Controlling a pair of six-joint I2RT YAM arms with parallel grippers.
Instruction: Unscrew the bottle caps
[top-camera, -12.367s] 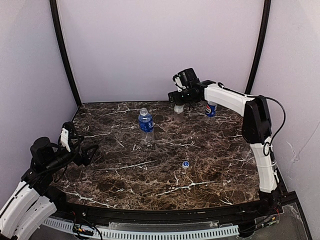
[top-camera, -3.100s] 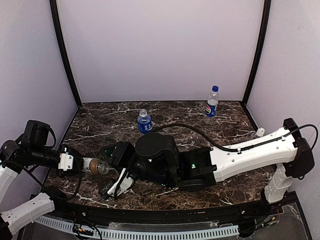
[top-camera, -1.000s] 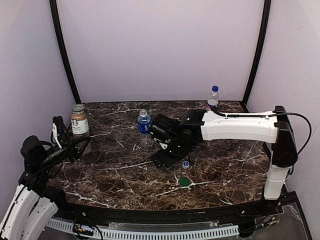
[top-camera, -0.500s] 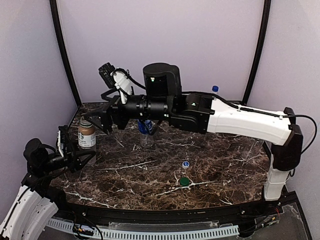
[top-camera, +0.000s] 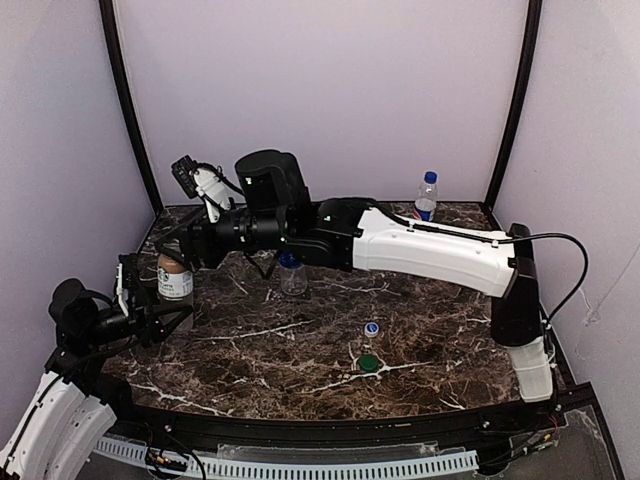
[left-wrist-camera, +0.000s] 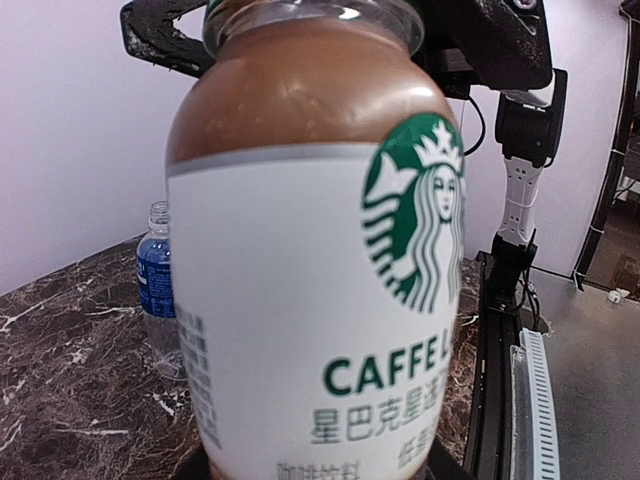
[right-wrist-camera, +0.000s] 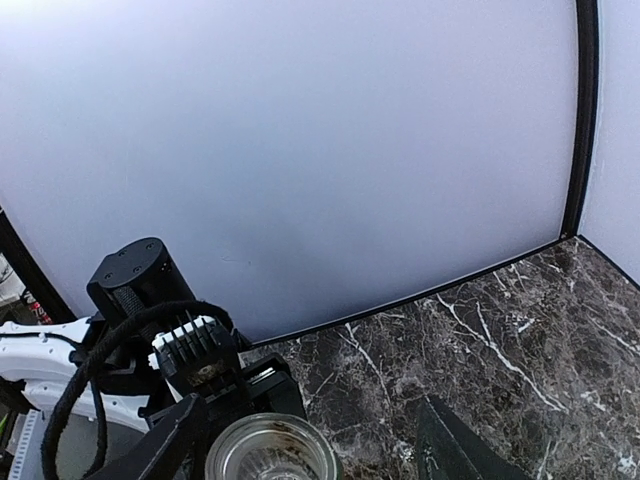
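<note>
1. Since the previous frame the right arm has moved left across the table (top-camera: 300, 350). The right gripper (top-camera: 180, 250) now hangs directly over the brown bottle (top-camera: 175, 282) at the left side. The bottle and the left gripper (top-camera: 158, 316) have not shifted.
2. The left gripper's fingers pinch the bottle low on its body. This is judged to brace it upright against twisting.
3. The right gripper's fingers are spread on either side of the bottle mouth (right-wrist-camera: 274, 450) and grip nothing.
4. The mouth is bare. The dark green cap (top-camera: 369, 362) lies near centre, just nearer than the blue-and-white cap (top-camera: 371, 328), so this bottle's cap is judged done.
5. At the far right, the logo bottle (top-camera: 423, 212) carries its blue cap (top-camera: 428, 177). It is judged the remaining work.
</note>
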